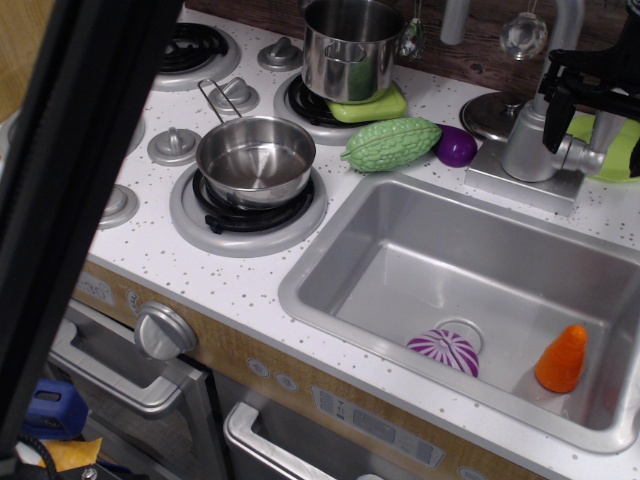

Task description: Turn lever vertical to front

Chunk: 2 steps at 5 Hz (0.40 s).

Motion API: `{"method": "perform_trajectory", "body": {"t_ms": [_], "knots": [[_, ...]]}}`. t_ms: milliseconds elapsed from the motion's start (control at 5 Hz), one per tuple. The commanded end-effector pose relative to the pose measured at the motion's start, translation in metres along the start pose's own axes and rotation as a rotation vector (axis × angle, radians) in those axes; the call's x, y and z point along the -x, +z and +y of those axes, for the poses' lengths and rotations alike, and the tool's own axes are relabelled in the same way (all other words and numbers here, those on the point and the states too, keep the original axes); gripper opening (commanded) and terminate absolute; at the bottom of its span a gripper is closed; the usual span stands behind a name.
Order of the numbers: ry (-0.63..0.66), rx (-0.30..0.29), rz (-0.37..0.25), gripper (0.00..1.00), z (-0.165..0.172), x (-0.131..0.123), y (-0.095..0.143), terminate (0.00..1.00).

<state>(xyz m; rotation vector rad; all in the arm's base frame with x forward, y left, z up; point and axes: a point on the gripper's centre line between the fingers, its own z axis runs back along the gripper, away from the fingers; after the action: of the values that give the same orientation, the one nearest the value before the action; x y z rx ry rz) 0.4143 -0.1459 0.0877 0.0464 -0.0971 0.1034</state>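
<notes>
The lever (582, 155) is a short silver-grey handle with a rounded tip. It sticks out to the right from the faucet's grey cylindrical base (527, 140), behind the sink's back edge. My black gripper (580, 122) hangs just above the lever at the top right edge of the view. One dark finger (553, 108) is down beside the faucet base, the other is past the lever's tip, and the jaws stand apart around the lever. I cannot tell whether they touch it. Part of the gripper is cut off by the frame.
The sink (400, 230) holds a purple striped toy (447, 352) and an orange toy (563, 360). A green gourd (392, 143) and a purple eggplant (456, 146) lie left of the faucet. A pan (255, 160) and a pot (352, 48) stand on burners. A black bar (70, 170) blocks the left.
</notes>
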Motion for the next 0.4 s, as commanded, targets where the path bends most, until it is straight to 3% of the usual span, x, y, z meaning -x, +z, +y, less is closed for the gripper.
{"method": "perform_trajectory", "body": {"t_ms": [0,200], "knots": [[0.000,0.000,0.000,1.00,0.0000,0.0000,0.0000,0.00],[-0.004,-0.035,-0.092,1.00,-0.0025,-0.0096,0.0004,0.00]]}}
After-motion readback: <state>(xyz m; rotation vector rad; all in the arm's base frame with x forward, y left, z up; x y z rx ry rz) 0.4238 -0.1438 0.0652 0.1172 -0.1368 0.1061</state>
